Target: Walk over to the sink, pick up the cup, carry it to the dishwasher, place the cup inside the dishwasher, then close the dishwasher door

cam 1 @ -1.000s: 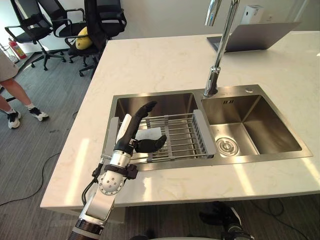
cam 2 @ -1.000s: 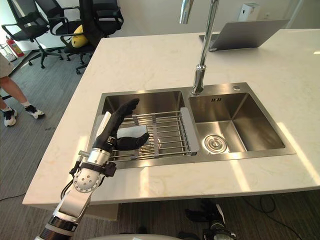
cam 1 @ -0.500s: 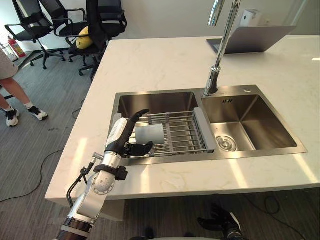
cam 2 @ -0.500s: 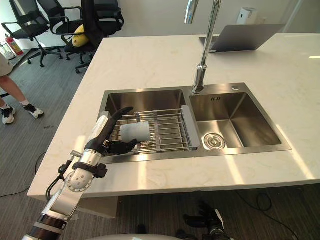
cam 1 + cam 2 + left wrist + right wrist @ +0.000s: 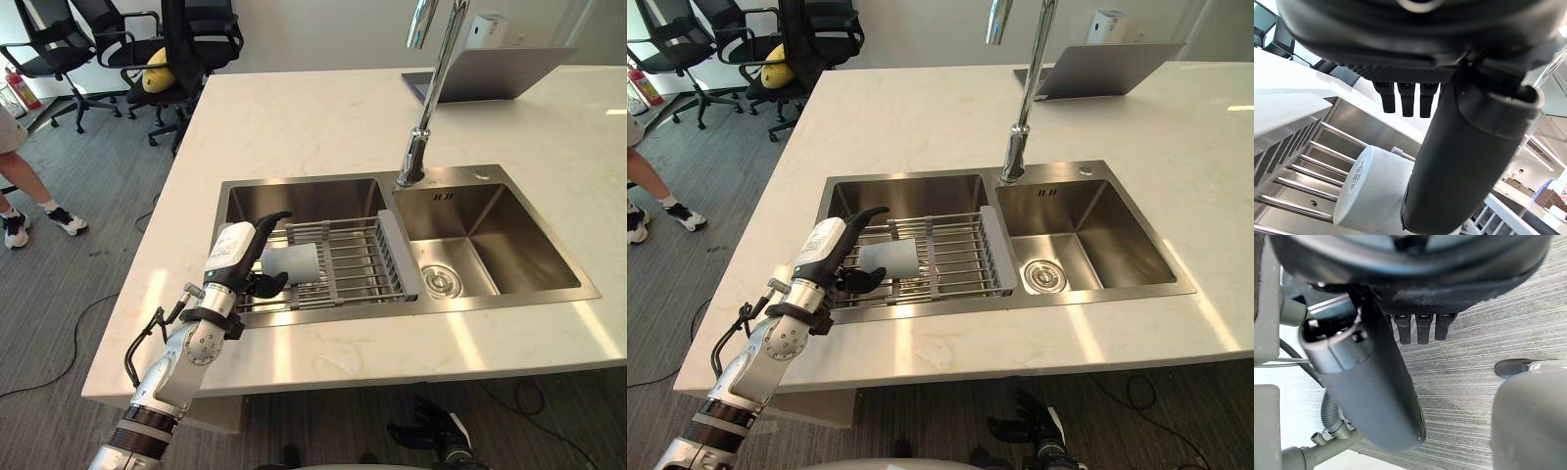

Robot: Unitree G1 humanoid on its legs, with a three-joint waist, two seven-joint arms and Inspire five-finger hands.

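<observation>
A pale grey cup lies on its side on the metal rack across the left basin of the steel sink. My left hand is at the cup's left end, its fingers arched above it and its thumb low by the cup's near side. The left wrist view shows the cup's base between the thumb and the straight fingers, which stand apart from it. My right hand hangs open over grey floor.
A tall faucet rises between the basins. The right basin holds only a drain. A laptop sits at the back of the white counter. Office chairs and a person's legs are at the far left.
My left hand has dropped from upright over the rack to a lower pose at the cup's left end. The camera has shifted slightly.
</observation>
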